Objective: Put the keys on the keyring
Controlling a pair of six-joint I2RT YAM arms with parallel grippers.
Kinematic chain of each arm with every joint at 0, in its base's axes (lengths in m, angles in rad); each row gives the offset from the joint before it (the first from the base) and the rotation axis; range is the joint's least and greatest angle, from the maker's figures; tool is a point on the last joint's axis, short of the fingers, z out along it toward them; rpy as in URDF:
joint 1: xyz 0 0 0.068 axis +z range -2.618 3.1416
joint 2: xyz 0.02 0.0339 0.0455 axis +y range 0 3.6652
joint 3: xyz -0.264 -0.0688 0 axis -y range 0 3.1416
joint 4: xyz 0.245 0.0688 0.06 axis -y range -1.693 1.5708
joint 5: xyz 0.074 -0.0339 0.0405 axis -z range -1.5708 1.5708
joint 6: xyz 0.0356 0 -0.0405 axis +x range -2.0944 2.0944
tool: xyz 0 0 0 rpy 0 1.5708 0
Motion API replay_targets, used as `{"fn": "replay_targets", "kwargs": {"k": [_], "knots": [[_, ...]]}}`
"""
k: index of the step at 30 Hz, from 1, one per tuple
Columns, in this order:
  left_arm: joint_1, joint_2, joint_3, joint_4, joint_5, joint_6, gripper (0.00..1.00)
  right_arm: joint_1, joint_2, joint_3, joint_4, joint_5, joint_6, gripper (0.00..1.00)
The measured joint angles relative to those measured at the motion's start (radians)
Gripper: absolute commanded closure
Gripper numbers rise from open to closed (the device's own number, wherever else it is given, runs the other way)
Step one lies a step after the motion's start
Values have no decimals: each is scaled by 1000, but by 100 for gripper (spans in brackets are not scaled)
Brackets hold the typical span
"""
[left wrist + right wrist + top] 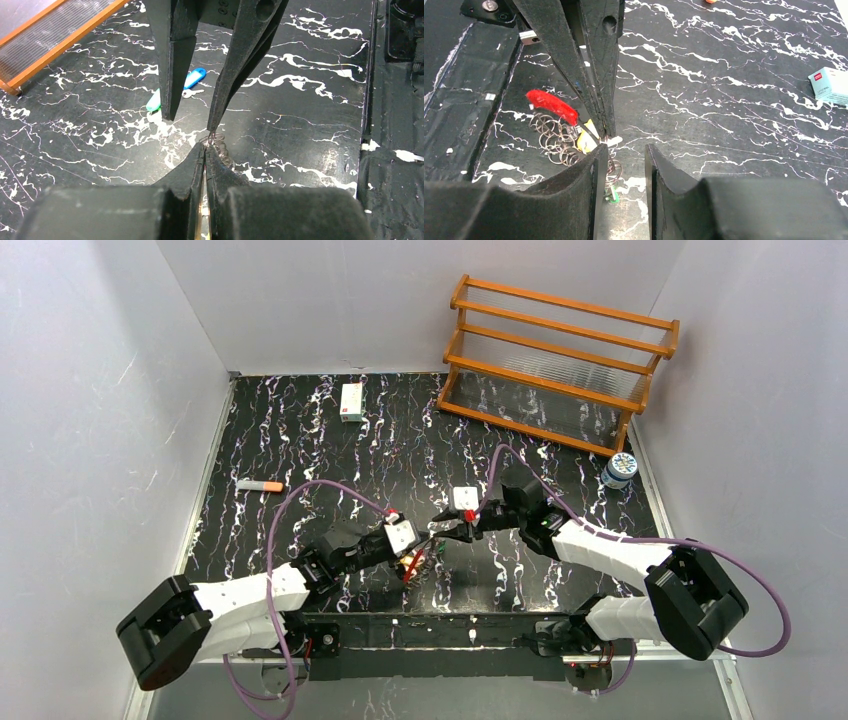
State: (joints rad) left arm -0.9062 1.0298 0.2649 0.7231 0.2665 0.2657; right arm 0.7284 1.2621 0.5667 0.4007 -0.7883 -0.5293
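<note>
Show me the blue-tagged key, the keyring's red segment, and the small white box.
blue-tagged key [195, 77], left wrist view, on the middle of its blue tag.
keyring [551, 106], right wrist view, on its red plastic segment.
small white box [351, 401], top view, on its upper face.

White-and-black arms [250, 595], purple cables [320, 485], black tapered end effector fingers [172, 60].

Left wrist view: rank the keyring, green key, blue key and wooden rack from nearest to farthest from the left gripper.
1. The keyring: pinched at the shut tips of the left gripper.
2. The green key and blue key: lying beyond the right gripper, green to the left; too close to call.
3. The wooden rack: far upper left.
</note>
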Motion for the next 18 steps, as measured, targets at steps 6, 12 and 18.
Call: {"fn": "replay_targets", "kwargs": {"k": [6, 12, 18], "knots": [[0, 4, 10, -17, 8, 6, 100, 1, 0, 0, -33, -6, -29, 55], [0, 4, 12, -21, 11, 8, 100, 2, 0, 0, -63, -10, -46, 53], [0, 4, 19, -20, 16, 8, 100, 7, 1, 0, -65, -24, -50, 56]]}}
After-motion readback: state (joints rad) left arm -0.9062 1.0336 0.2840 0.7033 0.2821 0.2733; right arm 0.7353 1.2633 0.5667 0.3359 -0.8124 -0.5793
